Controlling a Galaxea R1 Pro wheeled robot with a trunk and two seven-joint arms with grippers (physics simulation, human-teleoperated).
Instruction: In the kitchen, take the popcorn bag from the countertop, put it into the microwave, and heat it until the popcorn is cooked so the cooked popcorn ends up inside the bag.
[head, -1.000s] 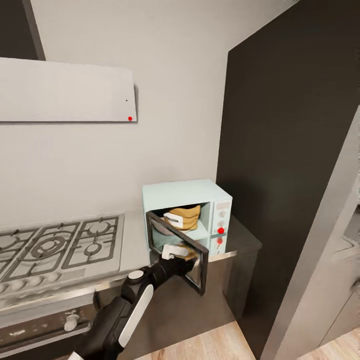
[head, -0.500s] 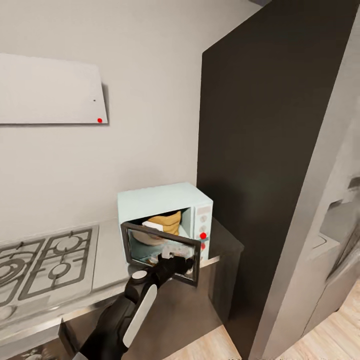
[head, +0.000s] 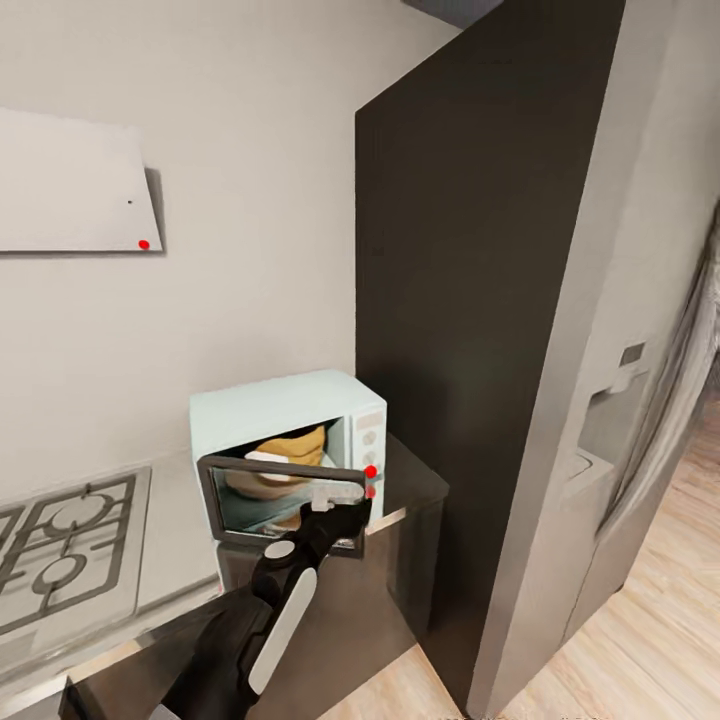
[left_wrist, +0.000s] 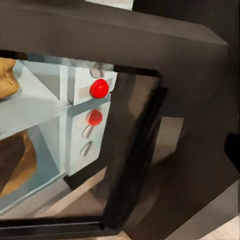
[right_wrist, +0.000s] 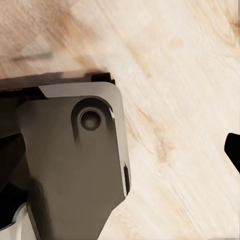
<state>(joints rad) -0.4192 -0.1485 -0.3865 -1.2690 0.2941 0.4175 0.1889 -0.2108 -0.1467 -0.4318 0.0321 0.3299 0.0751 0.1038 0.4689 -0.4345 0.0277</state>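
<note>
- Your left gripper (head: 335, 497) was pressed against the microwave door (head: 283, 500), which stood nearly closed; I couldn't tell how its jaws stood.
- The popcorn bag (head: 285, 462) sat inside the microwave (head: 290, 440) on the countertop (head: 180, 540), seen through the glass.
- Your right wrist camera looked down at wooden floor (right_wrist: 185, 100) and a grey robot part (right_wrist: 75, 165).

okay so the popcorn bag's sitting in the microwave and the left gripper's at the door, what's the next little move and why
Probably keep pushing the door shut with the left gripper. The popcorn bag already sits inside the microwave, but the door is ajar, its free edge swung out from the panel with the red dot. Heating likely can't start until it closes.
</note>
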